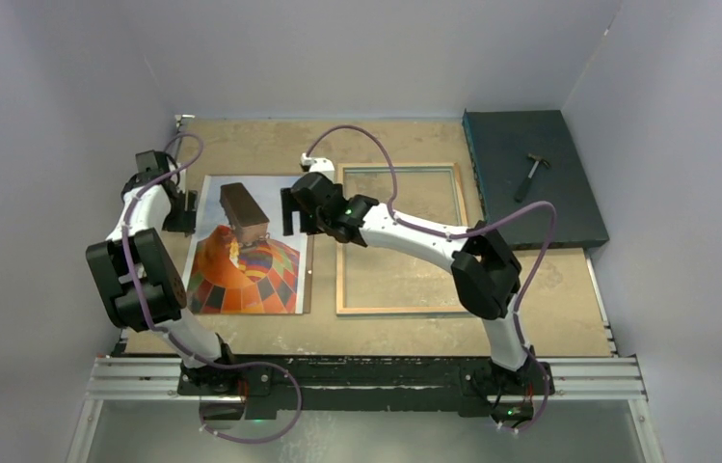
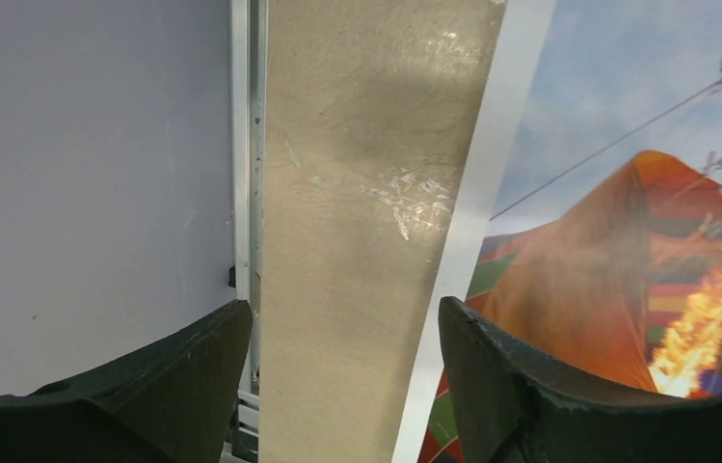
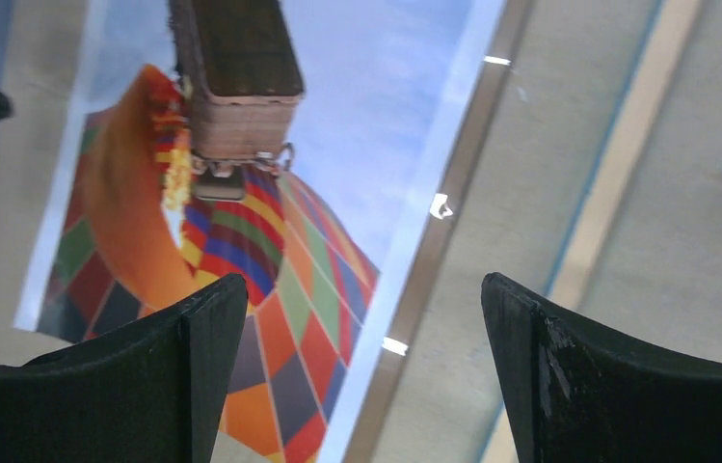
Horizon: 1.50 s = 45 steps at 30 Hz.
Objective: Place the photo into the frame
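The photo [image 1: 251,270] lies face up on the table, left of centre, showing the chequered balloon and the dark brown block. The frame [image 1: 341,260] lies flat to its right with its pale wood side up. My left gripper [image 1: 180,210] is at the photo's left edge. In the left wrist view it [image 2: 342,386] stands open over bare table, the photo's [image 2: 627,193] white border just inside one finger. My right gripper [image 1: 291,210] hangs above the photo's right edge. It [image 3: 361,376] is open over the photo [image 3: 337,145], holding nothing.
A brown backing board's edge [image 3: 426,280] shows beside the photo's right border, and the frame's rail [image 3: 617,183] runs further right. A dark teal slab [image 1: 569,212] with a small hammer [image 1: 530,177] sits at the back right. Grey walls enclose the table.
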Each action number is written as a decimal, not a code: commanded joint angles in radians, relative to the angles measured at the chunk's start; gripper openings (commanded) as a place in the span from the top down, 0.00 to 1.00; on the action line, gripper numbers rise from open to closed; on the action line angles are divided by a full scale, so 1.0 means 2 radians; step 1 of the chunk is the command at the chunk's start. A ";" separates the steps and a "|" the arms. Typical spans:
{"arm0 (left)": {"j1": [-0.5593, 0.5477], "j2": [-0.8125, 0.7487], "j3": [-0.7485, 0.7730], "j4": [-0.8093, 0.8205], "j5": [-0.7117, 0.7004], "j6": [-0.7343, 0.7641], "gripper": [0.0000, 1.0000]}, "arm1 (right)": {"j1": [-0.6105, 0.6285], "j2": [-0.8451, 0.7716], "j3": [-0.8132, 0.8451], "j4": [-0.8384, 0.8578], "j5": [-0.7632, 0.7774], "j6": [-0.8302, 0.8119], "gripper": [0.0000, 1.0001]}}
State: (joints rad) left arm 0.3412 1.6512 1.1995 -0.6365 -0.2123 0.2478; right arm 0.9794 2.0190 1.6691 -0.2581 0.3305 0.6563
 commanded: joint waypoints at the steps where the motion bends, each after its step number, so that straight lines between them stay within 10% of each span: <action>1: 0.014 0.016 -0.011 0.028 0.010 0.009 0.33 | 0.004 0.033 0.023 -0.003 -0.053 0.020 0.06; 34: 0.017 0.035 -0.152 0.117 0.061 0.016 0.96 | -0.039 0.032 -0.095 0.137 -0.253 0.096 0.10; 45: 0.017 0.036 -0.166 0.126 0.063 0.021 1.00 | -0.050 0.023 -0.116 0.193 -0.305 0.122 0.11</action>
State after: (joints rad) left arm 0.3683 1.6741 0.9226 -0.3580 -0.1459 0.2848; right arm 0.8829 2.0983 1.4250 0.0963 -0.2352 0.8768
